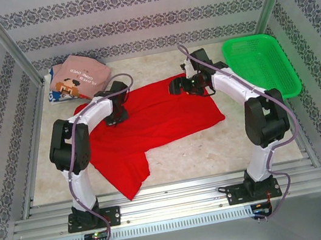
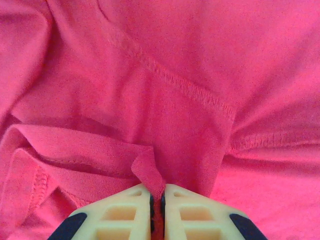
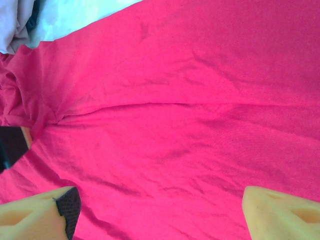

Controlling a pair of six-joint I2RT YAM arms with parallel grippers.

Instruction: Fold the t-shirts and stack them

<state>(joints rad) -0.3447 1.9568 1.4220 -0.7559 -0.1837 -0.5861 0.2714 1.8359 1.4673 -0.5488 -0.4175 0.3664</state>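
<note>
The red t-shirt (image 1: 155, 124) lies spread and rumpled across the middle of the table, one part trailing toward the near edge. My left gripper (image 1: 114, 116) is down on its left side, shut on a small raised fold of red cloth (image 2: 150, 172) beside a stitched hem; the left gripper (image 2: 157, 194) has its fingers nearly touching. My right gripper (image 1: 183, 86) hovers over the shirt's far right part, and the right gripper (image 3: 157, 210) is open above flat red cloth (image 3: 175, 100). A folded dusty-pink t-shirt (image 1: 82, 74) rests on a white-blue one (image 1: 55, 95) at the back left.
A green mesh basket (image 1: 262, 63) stands at the back right, close to the right arm. Patterned walls and metal posts enclose the table. Bare tabletop (image 1: 214, 145) shows in front of the red shirt on the right.
</note>
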